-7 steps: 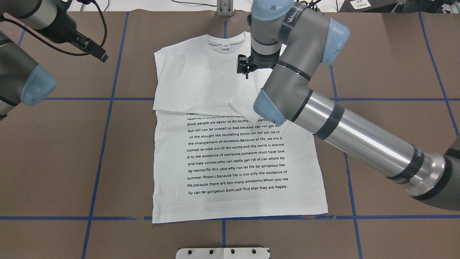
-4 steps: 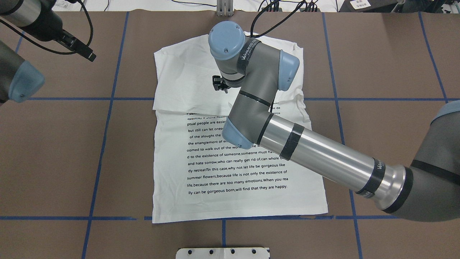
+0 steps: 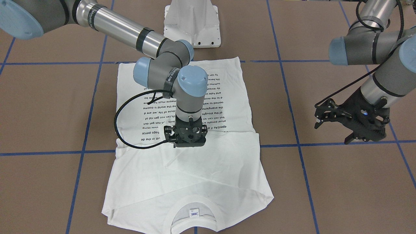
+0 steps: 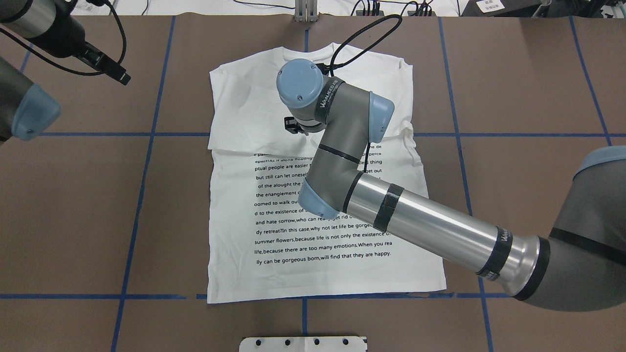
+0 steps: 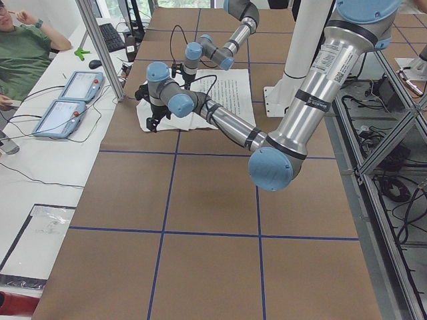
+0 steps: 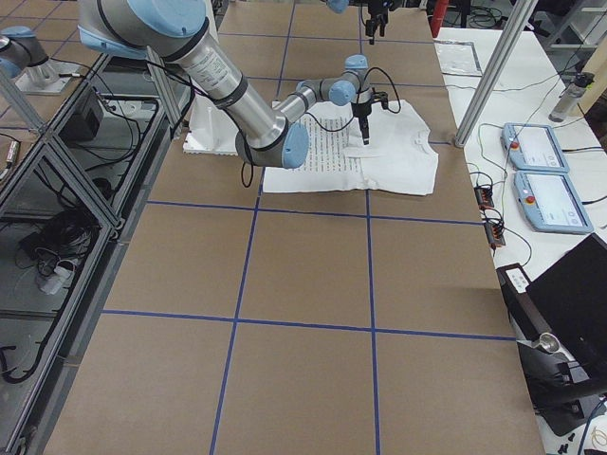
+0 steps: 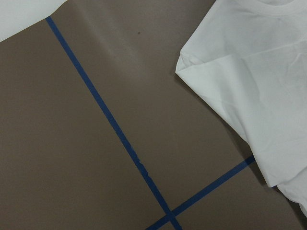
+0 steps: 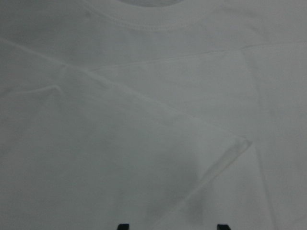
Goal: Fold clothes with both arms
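Risk: right gripper [image 3: 188, 143], fingers apart close over the T-shirt [image 4: 323, 254], may pinch several layers of the folded flap [image 4: 244, 117] and drag it open.
Cause: left gripper [image 3: 336, 128], seemingly apart, hangs off the garment toward the table [image 4: 513, 171] left edge, so any pull is one-sided.
Condition: white, print upward, mid-table, collar toward far edge, hem toward robot's edge. The sleeve bunch [image 4: 410, 142] is untidy.
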Controlling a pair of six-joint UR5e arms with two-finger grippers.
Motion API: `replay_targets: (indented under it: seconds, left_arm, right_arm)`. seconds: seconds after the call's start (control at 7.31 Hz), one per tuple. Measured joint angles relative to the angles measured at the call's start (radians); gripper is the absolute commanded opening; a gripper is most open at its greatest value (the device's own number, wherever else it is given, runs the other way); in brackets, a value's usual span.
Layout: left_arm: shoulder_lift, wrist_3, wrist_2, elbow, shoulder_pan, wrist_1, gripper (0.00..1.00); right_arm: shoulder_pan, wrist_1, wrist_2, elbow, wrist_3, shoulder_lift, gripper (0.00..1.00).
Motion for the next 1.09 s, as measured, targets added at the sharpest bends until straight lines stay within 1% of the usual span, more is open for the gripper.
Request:
replay_targets:
  seconds: [0.27, 0.41, 0.55, 0.68, 0.82, 0.96, 1.09]
  left_arm:
    - [0.000, 0.000, 0.000, 0.000, 0.000, -0.001, 1.00]
    - [0.001, 0.000, 0.000, 0.000, 0.000, -0.002, 1.00]
    - [0.001, 0.000, 0.000, 0.000, 0.000, -0.002, 1.00]
    - [0.002, 0.000, 0.000, 0.000, 0.000, -0.002, 1.00]
    - [0.002, 0.000, 0.000, 0.000, 0.000, -0.002, 1.00]
    - [0.002, -0.001, 0.001, 0.000, 0.000, -0.002, 1.00]
    - [0.002, -0.002, 0.001, 0.001, 0.000, -0.002, 1.00]
  right_arm:
    - [-0.007, 0.012, -0.011, -0.002, 0.009, 0.003, 0.59]
    - [-0.011, 0.032, -0.017, -0.010, 0.022, 0.004, 0.59]
    - [-0.015, 0.053, -0.025, -0.027, 0.037, 0.006, 0.55]
    - [-0.019, 0.067, -0.034, -0.041, 0.045, 0.008, 0.37]
    - [-0.021, 0.073, -0.038, -0.047, 0.048, 0.009, 0.09]
    - [-0.021, 0.074, -0.039, -0.048, 0.050, 0.011, 0.00]
    - [-0.022, 0.073, -0.040, -0.048, 0.052, 0.013, 0.00]
